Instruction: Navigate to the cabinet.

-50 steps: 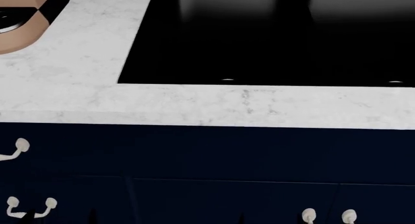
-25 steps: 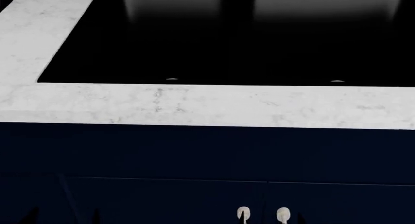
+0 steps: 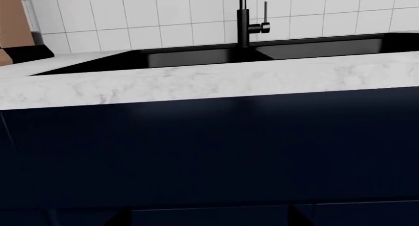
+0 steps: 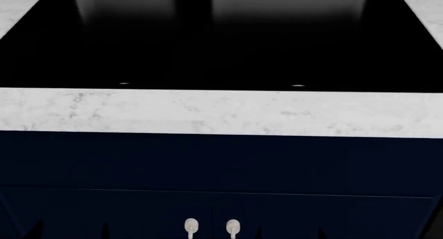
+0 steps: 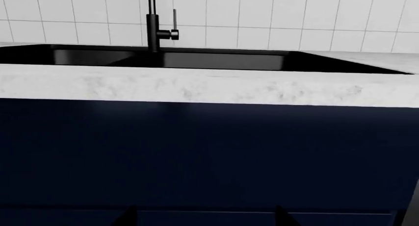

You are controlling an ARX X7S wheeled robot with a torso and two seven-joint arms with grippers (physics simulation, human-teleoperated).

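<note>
The cabinet is in view. In front of me is a wide navy double-door front (image 4: 221, 166) with two paired cream handles (image 4: 211, 227), under a white marble countertop (image 4: 221, 112). Only the dark fingertips of each gripper show at the frame edges. My left gripper (image 3: 209, 220) is open, its tips far apart with only the navy front behind them. My right gripper (image 5: 203, 220) is open in the same way. In the head view the left gripper (image 4: 69, 234) and right gripper (image 4: 291, 234) sit low, close to the doors.
A black double sink (image 4: 215, 42) is set into the countertop, with a black faucet (image 5: 154, 22) against the white tiled wall (image 5: 295, 20). A tan object (image 3: 14, 20) stands at one end of the counter in the left wrist view.
The head view has slid right along the counter: the sink and paired handles moved left in the frame, and the tan object and the other cream handles at the left have left the view.
</note>
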